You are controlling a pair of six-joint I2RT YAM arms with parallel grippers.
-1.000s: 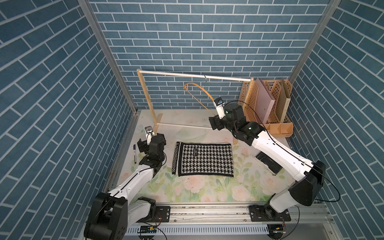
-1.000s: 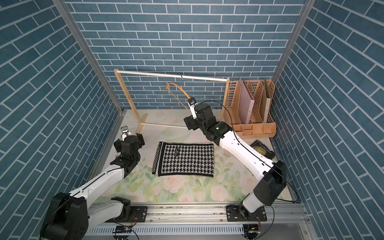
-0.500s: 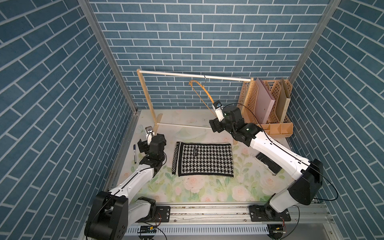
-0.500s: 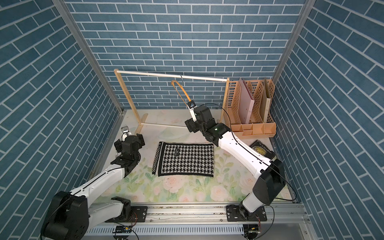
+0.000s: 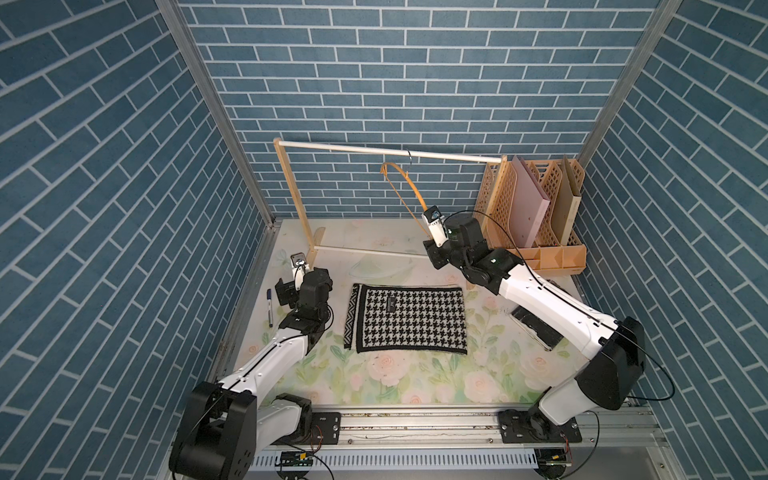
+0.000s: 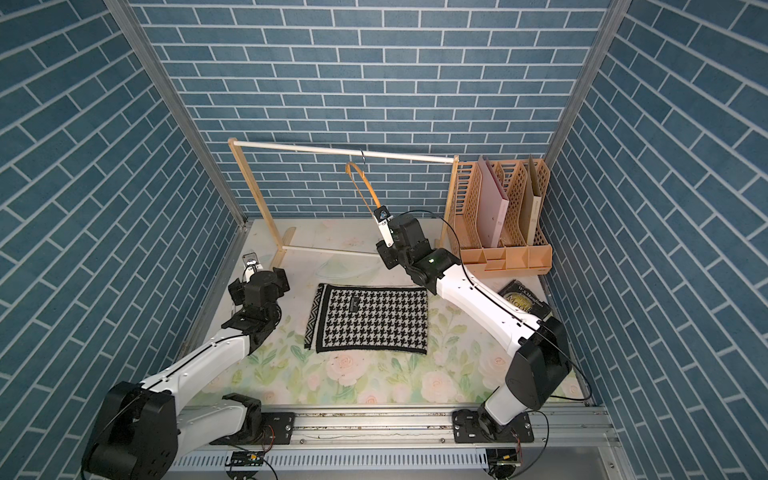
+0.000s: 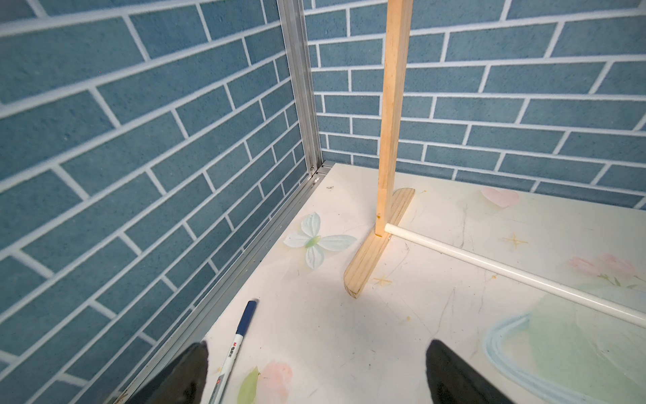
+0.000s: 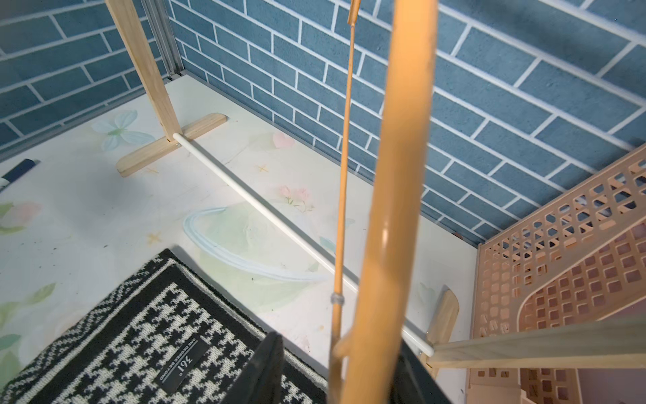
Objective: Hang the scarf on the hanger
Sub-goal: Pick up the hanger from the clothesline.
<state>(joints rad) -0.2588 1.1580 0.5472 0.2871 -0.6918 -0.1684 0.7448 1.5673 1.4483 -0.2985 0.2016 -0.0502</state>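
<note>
Two right jaws stand spread astride the hanger, not yet pinching it; left jaws gape wide.

Bright, even light from above; only soft shadows on the surface. In the right wrist view the close hanger blurs, carrying a small glare streak.

In the right wrist view the hanger runs off the top and bottom edges between the right fingers; whether they touch it cannot be told. The pen is cut off at the left wrist view's bottom edge. The right arm hides part of the book.
</note>
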